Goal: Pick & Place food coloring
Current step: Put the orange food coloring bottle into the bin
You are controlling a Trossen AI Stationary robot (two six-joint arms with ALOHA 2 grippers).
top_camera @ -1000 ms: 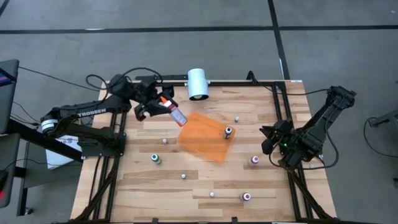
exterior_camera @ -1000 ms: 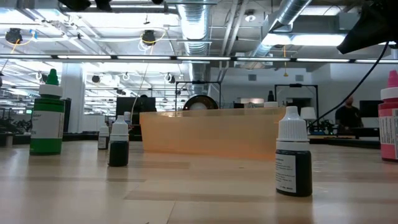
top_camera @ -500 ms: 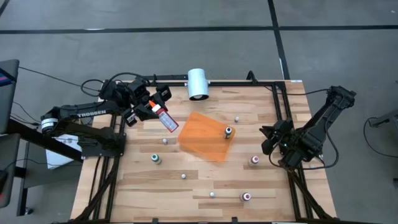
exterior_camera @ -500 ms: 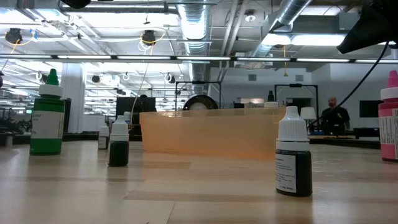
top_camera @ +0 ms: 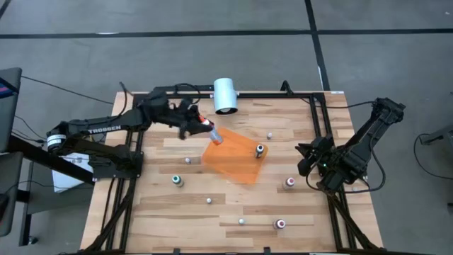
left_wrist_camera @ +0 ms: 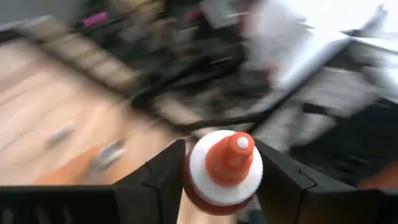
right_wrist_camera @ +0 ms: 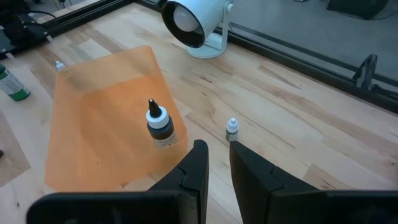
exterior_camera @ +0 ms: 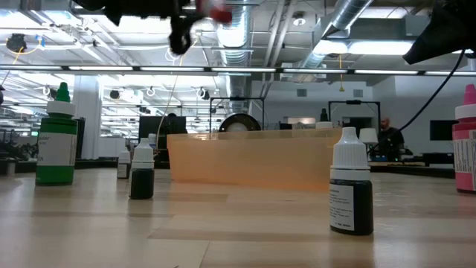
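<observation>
Progress looks early: you have 1 dark-topped bottle (top_camera: 260, 150) standing on the orange sheet (top_camera: 237, 157), and a second one in the air above that sheet's far-left corner. The left gripper (top_camera: 205, 130) is clamped on a red-capped bottle (top_camera: 213, 136), and the left wrist view shows the cap (left_wrist_camera: 222, 163) sitting squarely between the 2 dark fingers (left_wrist_camera: 154, 183). If the sheet is the drop spot, this bottle is close to delivery but not yet set down.

What remains, judging by the table: a green-topped bottle (top_camera: 177, 181) well to the left of the sheet, a pink-topped one (top_camera: 289, 183) near the right arm, another pink-topped one (top_camera: 280, 224) toward the front edge, and several tiny pale bottles scattered about, such as the one (top_camera: 269, 134) just beyond the sheet. None of these touches the sheet.

Your left arm reaches in from the table's left side, stretched long across the back-left corner, wrist angled so the bottle tips toward the sheet. In the low view it shows only as a dark shape at the top, high above the wood. Your right gripper (right_wrist_camera: 216, 163) waits folded at the right edge, jaws narrow and holding nothing, facing the sheet and the white cylinder (top_camera: 225, 95).
</observation>
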